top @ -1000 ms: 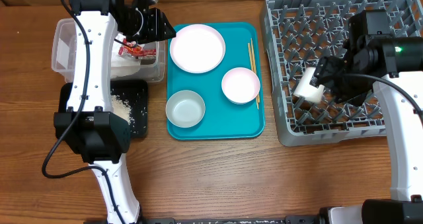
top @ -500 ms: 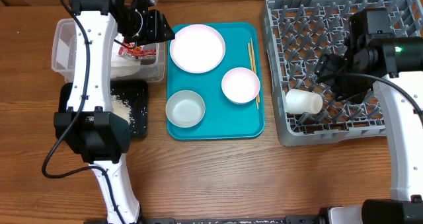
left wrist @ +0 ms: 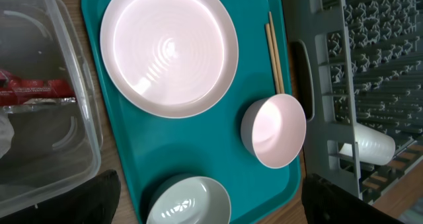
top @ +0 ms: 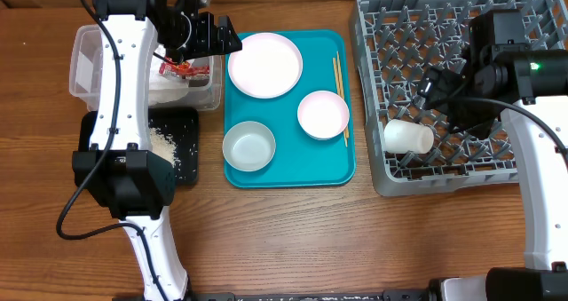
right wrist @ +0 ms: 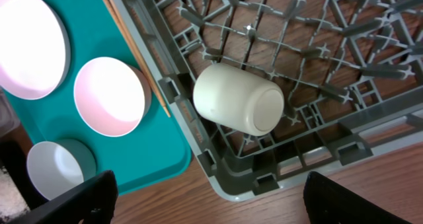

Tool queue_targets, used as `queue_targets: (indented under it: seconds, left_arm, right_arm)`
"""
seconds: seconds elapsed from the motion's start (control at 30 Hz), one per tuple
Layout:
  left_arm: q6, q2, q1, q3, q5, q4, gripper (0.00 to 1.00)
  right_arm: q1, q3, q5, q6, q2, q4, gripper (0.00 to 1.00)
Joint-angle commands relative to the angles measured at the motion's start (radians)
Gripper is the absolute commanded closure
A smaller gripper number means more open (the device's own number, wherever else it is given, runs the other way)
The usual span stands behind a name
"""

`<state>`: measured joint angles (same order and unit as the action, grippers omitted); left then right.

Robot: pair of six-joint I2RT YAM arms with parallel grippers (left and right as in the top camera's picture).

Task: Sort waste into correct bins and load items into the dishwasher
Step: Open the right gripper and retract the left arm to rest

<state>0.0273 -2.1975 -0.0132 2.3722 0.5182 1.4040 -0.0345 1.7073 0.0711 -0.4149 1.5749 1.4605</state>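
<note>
My left gripper [top: 213,36] is open and empty, hanging over the clear tub's [top: 84,61] right end and the teal tray's edge; in the left wrist view the left gripper [left wrist: 211,204] has its jaws far apart. The red wrapper [top: 177,67] lies in the tub on a white napkin [top: 173,88]. Rice grains [top: 164,146] lie on the black tray [top: 188,123]. The plate [top: 264,64], two bowls [top: 323,114] [top: 248,146] and chopsticks [top: 338,88] sit on the teal tray. The cup [right wrist: 238,104] lies on its side in the dish rack [top: 444,35]. My right gripper [top: 441,86] is open above it.
The teal serving tray [top: 288,172] fills the space between the bins and the rack. The rack's upright pegs and open-grid walls surround the cup at its front left corner. Bare wooden table runs along the front.
The right gripper let go of the cup, which now lies on its side in the rack, and its jaws have spread. The left jaws opened wide above the tub.
</note>
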Motion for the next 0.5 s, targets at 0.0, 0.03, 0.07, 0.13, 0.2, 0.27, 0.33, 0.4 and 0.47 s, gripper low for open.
queue_targets:
  seconds: [0.0,0.03,0.07,0.13,0.2,0.27,0.33,0.4,0.47]
  left_arm:
    - [-0.005,0.008,-0.006,0.025,-0.005,-0.004,0.11]
    - [-0.005,0.008,-0.007,0.029,-0.005,0.000,0.12]
    - [-0.005,0.008,-0.007,0.035,-0.005,0.006,0.13]
    - [-0.007,0.008,-0.007,0.064,-0.006,0.029,0.13]
    - [-0.026,0.008,-0.007,0.106,-0.010,0.058,0.14]
    - [-0.027,0.008,-0.007,0.166,-0.049,0.093,0.14]
    - [-0.024,0.008,-0.007,0.235,-0.100,0.135,0.14]
    - [-0.018,0.008,-0.007,0.305,-0.142,0.177,0.13]
    - [0.000,0.008,-0.007,0.373,-0.176,0.221,0.12]
  right_arm:
    - [-0.005,0.000,0.013,0.000,-0.005,-0.011,0.07]
    - [-0.005,0.000,0.015,0.000,-0.005,-0.013,0.06]
    - [-0.005,0.000,0.018,0.000,-0.005,-0.014,0.04]
    - [-0.005,0.000,0.028,0.000,-0.005,-0.021,0.00]
    - [-0.005,0.000,0.040,0.001,-0.005,-0.033,0.00]
    - [-0.005,0.000,0.051,0.005,-0.005,-0.044,0.00]
    - [-0.005,0.000,0.068,0.025,-0.005,-0.055,0.00]
    - [-0.005,0.000,0.074,0.026,-0.005,-0.061,0.00]
    - [-0.006,0.000,0.080,0.026,-0.005,-0.065,0.00]
